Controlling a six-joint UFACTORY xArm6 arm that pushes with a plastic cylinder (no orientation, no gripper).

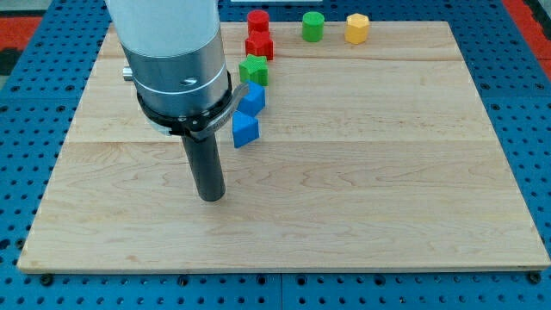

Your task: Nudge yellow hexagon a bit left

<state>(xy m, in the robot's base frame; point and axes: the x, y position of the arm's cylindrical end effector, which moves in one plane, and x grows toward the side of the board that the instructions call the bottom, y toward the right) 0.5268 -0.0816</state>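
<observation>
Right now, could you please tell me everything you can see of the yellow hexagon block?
The yellow hexagonal block is a small, matte, plastic-looking prism standing upright on a flat face, its facets lit unevenly. It sits at the top edge of the pale wooden board, right of the green cylinder, with a clear gap between them. Nothing touches it. My tip rests far away, toward the view's lower left.
</observation>
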